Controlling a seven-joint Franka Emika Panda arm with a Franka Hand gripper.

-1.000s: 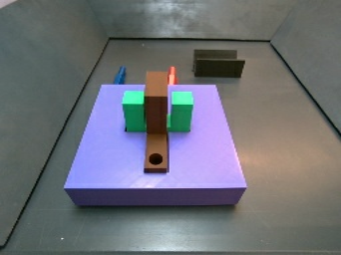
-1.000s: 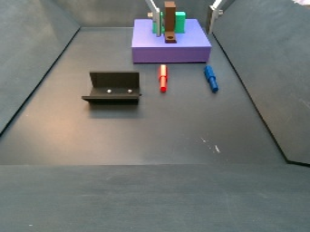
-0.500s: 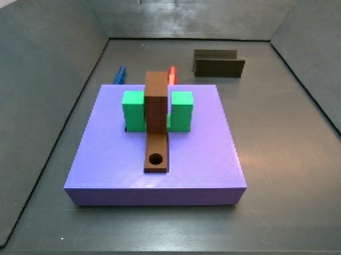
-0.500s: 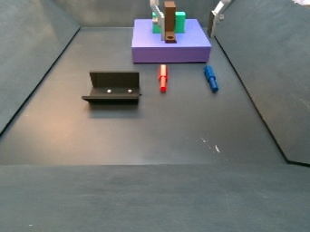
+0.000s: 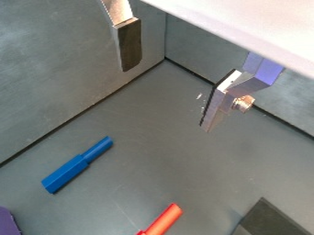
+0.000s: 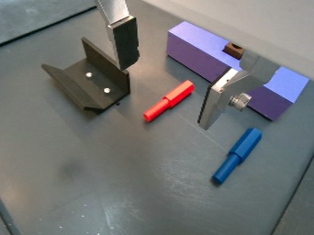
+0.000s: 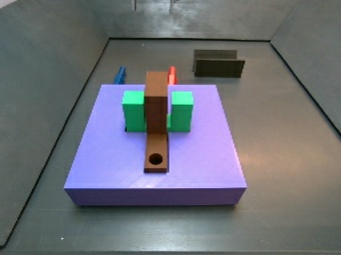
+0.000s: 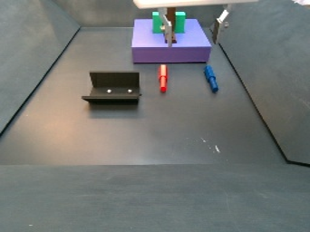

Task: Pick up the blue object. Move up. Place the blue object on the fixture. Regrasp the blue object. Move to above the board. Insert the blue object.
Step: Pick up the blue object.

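While spread and empty, flat silver gripper [image 6: 166, 72] jaws above slim blue object [image 6: 237, 154].

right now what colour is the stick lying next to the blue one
Red, clearest in a wrist view; the gripper hangs open above it.

gripper [image 8: 189, 20] | apparently lower than before | jaws apart, empty

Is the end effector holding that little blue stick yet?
No, the blue stick lies on the floor, and the open end effector above has nothing between its fingers.
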